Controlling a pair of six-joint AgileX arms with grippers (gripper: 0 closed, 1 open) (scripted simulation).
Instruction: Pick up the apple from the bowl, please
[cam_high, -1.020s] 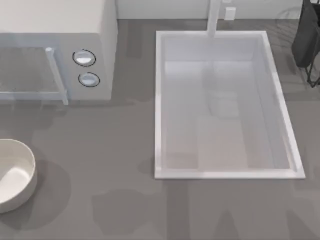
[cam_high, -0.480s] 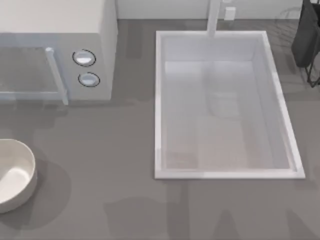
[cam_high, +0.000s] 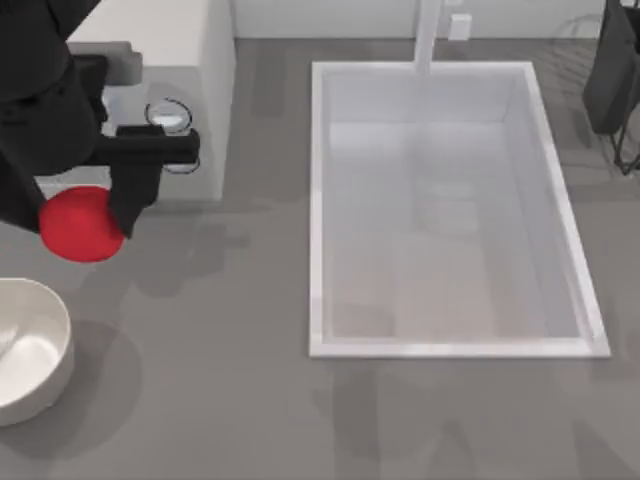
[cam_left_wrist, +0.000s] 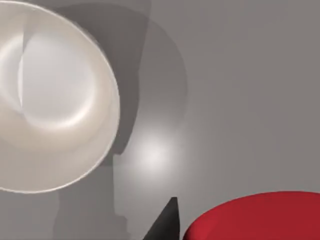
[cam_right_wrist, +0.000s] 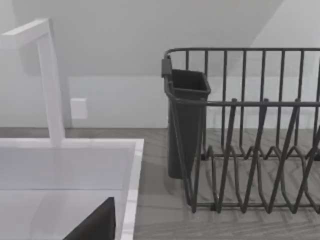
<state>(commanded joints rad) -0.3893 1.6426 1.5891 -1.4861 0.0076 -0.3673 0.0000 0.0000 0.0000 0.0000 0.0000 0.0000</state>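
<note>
From above, the left gripper (cam_high: 100, 215) is closed around the apple (cam_high: 80, 223), held in the air at the table's left, clear of the empty bowl (cam_high: 35, 345) and in front of the microwave (cam_high: 190, 90). In the left wrist view the apple (cam_left_wrist: 255, 216) sits against a dark fingertip (cam_left_wrist: 167, 222), with the bowl (cam_left_wrist: 55, 95) well apart. It looks smooth, hard and likely slippery, so holding across its widest part seems safest. The right wrist view faces a dish rack (cam_right_wrist: 245, 130) beside the sink (cam_right_wrist: 70, 170); whether the right gripper is open or closed I cannot tell.

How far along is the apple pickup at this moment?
Done: the apple is out of the bowl, whose inside shows nothing in it in the left wrist view. In hand: the left gripper holds the apple above the counter, beside the microwave. Left: little beyond keeping the hold steady.
</note>
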